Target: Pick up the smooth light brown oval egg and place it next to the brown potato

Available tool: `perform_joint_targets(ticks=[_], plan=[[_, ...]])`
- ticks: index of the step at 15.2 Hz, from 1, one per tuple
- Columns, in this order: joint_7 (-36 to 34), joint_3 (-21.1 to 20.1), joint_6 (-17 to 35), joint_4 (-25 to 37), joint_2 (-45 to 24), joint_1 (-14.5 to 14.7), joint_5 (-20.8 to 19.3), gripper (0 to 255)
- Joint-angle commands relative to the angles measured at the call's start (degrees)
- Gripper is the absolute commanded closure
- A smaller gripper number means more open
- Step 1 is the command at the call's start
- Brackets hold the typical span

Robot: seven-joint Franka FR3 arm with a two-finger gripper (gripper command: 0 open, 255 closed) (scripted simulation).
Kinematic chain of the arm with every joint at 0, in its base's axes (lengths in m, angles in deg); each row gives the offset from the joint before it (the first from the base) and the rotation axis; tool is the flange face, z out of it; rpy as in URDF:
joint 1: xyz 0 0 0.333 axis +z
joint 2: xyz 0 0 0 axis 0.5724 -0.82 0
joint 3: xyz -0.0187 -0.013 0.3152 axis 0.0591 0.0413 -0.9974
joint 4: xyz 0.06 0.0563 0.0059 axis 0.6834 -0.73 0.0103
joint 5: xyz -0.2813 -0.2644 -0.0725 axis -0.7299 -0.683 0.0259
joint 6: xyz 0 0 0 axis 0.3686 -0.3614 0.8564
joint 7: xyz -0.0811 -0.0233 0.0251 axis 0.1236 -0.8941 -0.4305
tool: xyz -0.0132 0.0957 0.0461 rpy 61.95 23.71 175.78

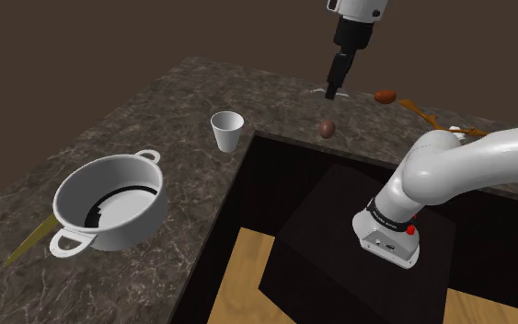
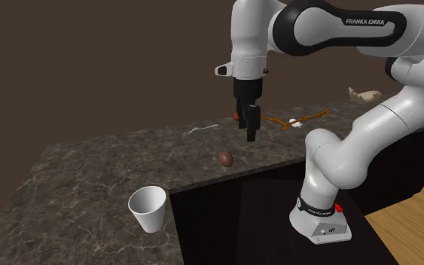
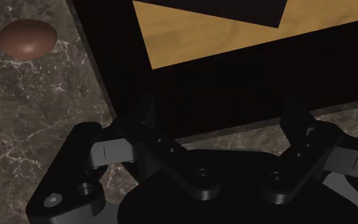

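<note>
- My gripper (image 1: pixel 333 90) hangs above the stone counter (image 1: pixel 146 129), fingers apart, holding nothing.
- Brown egg (image 1: pixel 327 128) lies near the counter's edge, apart from the potato (image 1: pixel 385 96).

Dim, even lighting thru all views, shadows faint.

The white arm arches over from the view's right and holds the black end effector (image 2: pixel 251 134) pointing down above the dark marbled tabletop (image 2: pixel 89 181), clear of the surface. The brown egg (image 2: pixel 225 158) lies untouched on the tabletop near its front edge, below and slightly left of the end effector. A white cup (image 2: pixel 149 208) stands upright at the near corner, well apart from the egg. A wooden utensil (image 2: pixel 308 115) lies farther back.
</note>
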Motion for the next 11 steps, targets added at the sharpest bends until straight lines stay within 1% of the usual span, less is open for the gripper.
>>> perform_joint_targets(ticks=[1,11], plan=[[0.00,0.00,0.00,0.00,0.00,0.00,0.00,0],[0.05,8.46,14.65,-7.20,-6.82,-7.81,-1.63,0]])
